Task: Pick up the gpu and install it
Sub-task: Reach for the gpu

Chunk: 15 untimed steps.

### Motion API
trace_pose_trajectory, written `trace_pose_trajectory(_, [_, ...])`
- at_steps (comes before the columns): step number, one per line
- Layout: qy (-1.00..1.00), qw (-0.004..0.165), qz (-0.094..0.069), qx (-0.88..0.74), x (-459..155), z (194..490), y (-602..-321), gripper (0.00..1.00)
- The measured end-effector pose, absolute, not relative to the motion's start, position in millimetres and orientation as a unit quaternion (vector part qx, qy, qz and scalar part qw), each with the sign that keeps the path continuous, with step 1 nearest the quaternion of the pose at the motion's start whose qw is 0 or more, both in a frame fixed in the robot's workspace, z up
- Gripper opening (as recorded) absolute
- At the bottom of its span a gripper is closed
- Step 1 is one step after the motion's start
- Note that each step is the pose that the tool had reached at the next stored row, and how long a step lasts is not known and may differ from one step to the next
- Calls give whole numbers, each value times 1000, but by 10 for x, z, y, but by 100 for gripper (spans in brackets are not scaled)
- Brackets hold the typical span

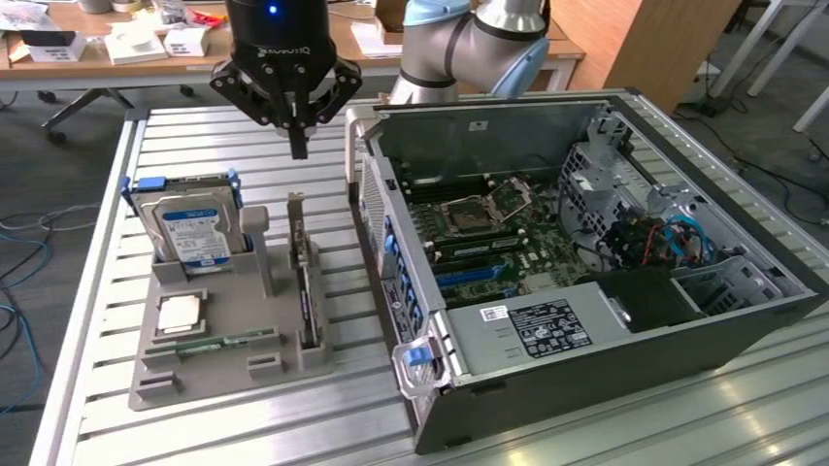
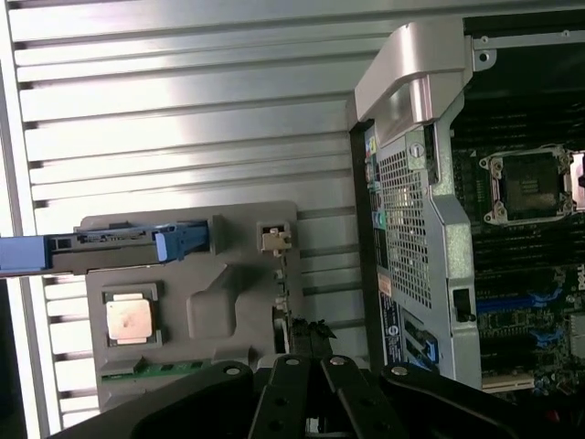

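One black gripper (image 1: 299, 148) is hanging at eleven o'clock in the exterior view. Its two fingers are pressing together into a single narrow point, carrying nothing and touching nothing. One gpu (image 1: 306, 291), a thin dark card with a slim silver bracket at its far end, is standing on edge in a slot of the one grey moulded tray (image 1: 247, 301). It is sitting at six o'clock from the fingertips and apart from them. At nine o'clock from the card, one silver hard drive (image 1: 194, 231) with a blue label is standing upright between blue rails. One square metal-capped processor (image 1: 181, 313) is lying flat and one slim green memory stick (image 1: 217, 342) is standing on edge toward seven o'clock. At three o'clock, one open steel computer case (image 1: 518, 131) is baring its green motherboard on the ribbed aluminium table (image 1: 194, 146).

In the wrist view, the gripper (image 2: 308, 366) is showing black linkages converging, closed and empty. The gpu (image 2: 275, 240) is appearing edge-on as a thin line ending in its pale bracket. The tray (image 2: 238, 302) is sitting just beside the case (image 2: 416, 229) and is carrying the one hard drive (image 2: 119, 249), the one processor (image 2: 128, 321) and the one memory stick (image 2: 160, 369).
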State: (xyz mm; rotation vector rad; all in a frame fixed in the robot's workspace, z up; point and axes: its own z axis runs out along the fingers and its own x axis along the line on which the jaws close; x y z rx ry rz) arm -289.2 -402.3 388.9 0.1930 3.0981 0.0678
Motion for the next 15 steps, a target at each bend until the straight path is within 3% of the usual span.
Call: trace_pose_trajectory(15, [998,18,22,62,-2947,3888,-4326,11])
